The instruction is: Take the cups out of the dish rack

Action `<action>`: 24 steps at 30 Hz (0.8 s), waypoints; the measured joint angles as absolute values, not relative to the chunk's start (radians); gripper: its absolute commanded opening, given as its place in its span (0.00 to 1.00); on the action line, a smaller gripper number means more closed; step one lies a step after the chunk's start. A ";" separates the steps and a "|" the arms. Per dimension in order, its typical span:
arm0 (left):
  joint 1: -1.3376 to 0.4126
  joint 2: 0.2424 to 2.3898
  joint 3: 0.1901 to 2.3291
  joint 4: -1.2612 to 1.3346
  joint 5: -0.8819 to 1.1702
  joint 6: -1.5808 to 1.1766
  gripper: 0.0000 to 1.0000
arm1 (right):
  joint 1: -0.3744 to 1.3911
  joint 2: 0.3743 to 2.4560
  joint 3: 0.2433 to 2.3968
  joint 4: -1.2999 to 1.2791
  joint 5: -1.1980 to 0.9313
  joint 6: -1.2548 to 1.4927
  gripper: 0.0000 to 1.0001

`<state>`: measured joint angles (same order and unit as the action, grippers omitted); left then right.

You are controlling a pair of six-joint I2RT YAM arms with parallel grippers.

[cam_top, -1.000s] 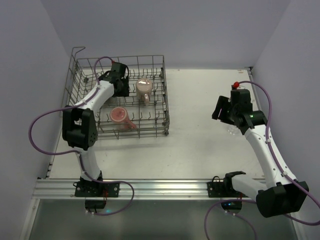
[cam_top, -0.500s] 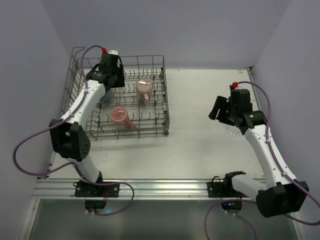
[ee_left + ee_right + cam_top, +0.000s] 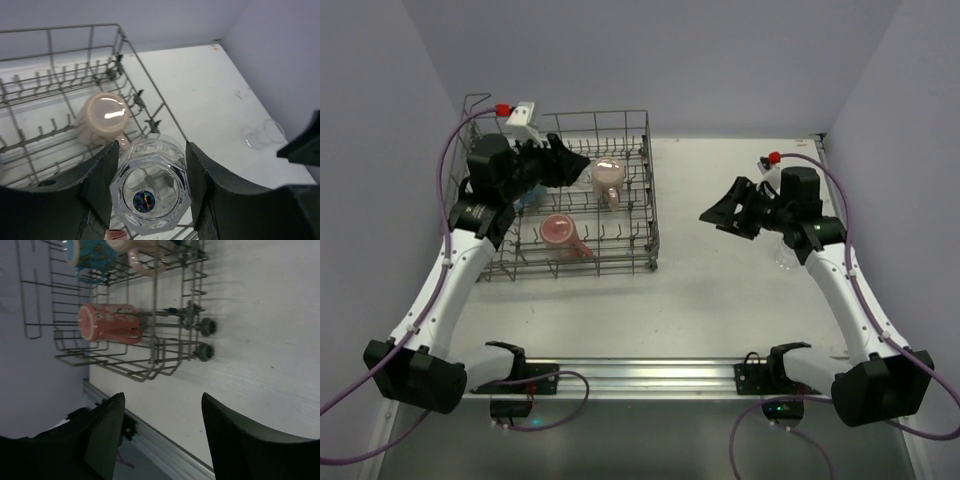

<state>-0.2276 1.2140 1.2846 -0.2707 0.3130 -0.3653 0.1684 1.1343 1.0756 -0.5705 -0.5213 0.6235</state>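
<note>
Rack (image 3: 610, 258) w/ cream mug (image 3: 608, 172), red mug (image 3: 560, 232)

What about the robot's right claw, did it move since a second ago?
Yes. The right gripper has swung left, away from the clear tumbler and closer to the dish rack.

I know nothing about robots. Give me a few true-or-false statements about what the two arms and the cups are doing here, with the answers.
1. The left hand holds a clear glass tumbler. True.
2. The right hand grips a mug. False: it is open and empty.
3. The dish rack is empty. False: a pink-cream mug and a red mug are in it.
4. A second clear glass sits on the table, outside the rack. True.
</note>
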 measured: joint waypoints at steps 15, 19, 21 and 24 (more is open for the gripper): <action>-0.233 1.044 0.775 0.580 0.843 -0.691 0.00 | 0.252 1.149 0.826 0.165 -0.936 1.350 0.61; -0.249 1.019 0.749 0.717 0.885 -0.735 0.00 | 0.320 1.218 0.795 0.381 -0.965 1.565 0.60; -0.262 1.018 0.743 0.757 0.895 -0.747 0.00 | 0.359 1.259 0.795 0.481 -0.965 1.657 0.59; -0.284 1.019 0.738 0.782 0.905 -0.753 0.00 | 0.413 1.293 0.795 0.600 -0.961 1.771 0.59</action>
